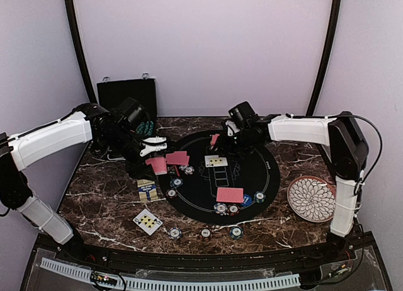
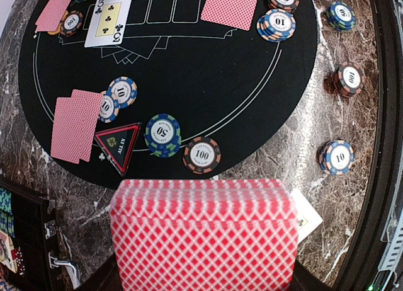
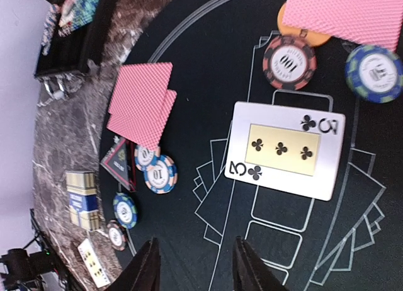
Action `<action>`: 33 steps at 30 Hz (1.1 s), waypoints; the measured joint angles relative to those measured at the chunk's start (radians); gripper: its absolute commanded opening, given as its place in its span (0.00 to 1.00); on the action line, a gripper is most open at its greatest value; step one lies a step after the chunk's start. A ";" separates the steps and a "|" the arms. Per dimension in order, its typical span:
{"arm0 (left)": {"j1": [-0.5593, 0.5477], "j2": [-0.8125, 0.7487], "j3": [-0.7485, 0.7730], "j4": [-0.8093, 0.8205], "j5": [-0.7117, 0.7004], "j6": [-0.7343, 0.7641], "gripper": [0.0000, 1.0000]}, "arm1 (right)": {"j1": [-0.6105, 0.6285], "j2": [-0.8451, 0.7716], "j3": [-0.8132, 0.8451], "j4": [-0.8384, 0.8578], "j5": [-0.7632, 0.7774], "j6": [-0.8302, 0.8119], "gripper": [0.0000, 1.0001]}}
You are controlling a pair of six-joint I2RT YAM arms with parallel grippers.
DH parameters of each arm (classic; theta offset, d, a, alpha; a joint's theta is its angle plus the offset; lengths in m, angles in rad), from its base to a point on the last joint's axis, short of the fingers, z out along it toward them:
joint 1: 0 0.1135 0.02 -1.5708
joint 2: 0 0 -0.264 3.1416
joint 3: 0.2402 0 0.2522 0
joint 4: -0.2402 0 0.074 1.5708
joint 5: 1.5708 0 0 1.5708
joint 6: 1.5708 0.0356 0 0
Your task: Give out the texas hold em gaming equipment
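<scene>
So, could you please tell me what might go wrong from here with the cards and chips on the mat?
1. The left claw holds the whole red-backed deck. Loose cards might slip out and scatter over the triangle marker and 50 chip below it.
2. The right claw hangs open, empty, just beside the face-up three of clubs. A low sweep could shove that card askew or knock the red chip next to it.
</scene>
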 measured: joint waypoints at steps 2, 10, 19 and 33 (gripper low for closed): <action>0.000 0.000 0.000 0.000 0.000 0.000 0.00 | -0.008 -0.038 -0.038 0.017 -0.008 -0.004 0.27; 0.000 0.000 0.000 -0.003 0.001 0.000 0.00 | 0.012 -0.061 -0.274 0.041 -0.014 -0.006 0.20; 0.000 0.000 0.001 -0.009 0.002 0.000 0.00 | 0.076 -0.106 -0.383 0.089 -0.002 0.014 0.18; 0.000 0.000 0.001 -0.010 0.003 0.000 0.00 | 0.148 -0.200 -0.489 0.084 0.013 0.080 0.18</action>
